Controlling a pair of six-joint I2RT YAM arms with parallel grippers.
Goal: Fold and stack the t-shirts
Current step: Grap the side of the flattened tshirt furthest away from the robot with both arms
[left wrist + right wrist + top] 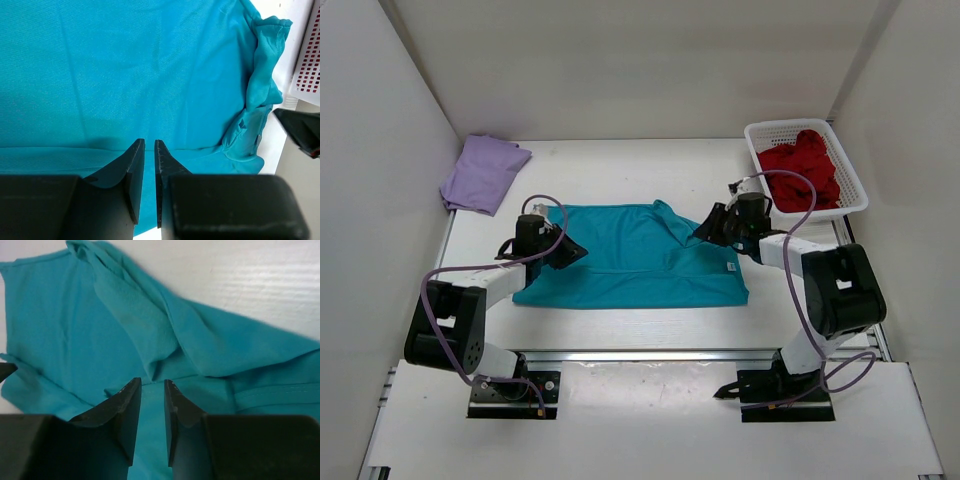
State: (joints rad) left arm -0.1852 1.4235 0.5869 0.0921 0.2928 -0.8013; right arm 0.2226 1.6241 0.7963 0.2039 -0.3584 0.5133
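Note:
A teal t-shirt point(630, 262) lies spread flat at the table's middle, with a bunched fold point(670, 218) at its far right corner. My left gripper point(570, 250) is low over its left part. Its jaws point(149, 142) are narrowly parted, and flat teal cloth point(125, 75) shows through the slit. My right gripper point(708, 228) is at the shirt's right side, open point(152, 381) just short of the crumpled fold point(140, 325), with nothing between its fingers. A lavender t-shirt point(483, 172) lies folded at the back left. The dark red t-shirt point(802, 165) is heaped in the basket.
A white mesh basket point(757, 135) stands at the back right, close behind my right arm; its wall point(310, 65) shows in the left wrist view. White walls close in the table on three sides. Bare table point(250, 275) lies beyond the teal shirt.

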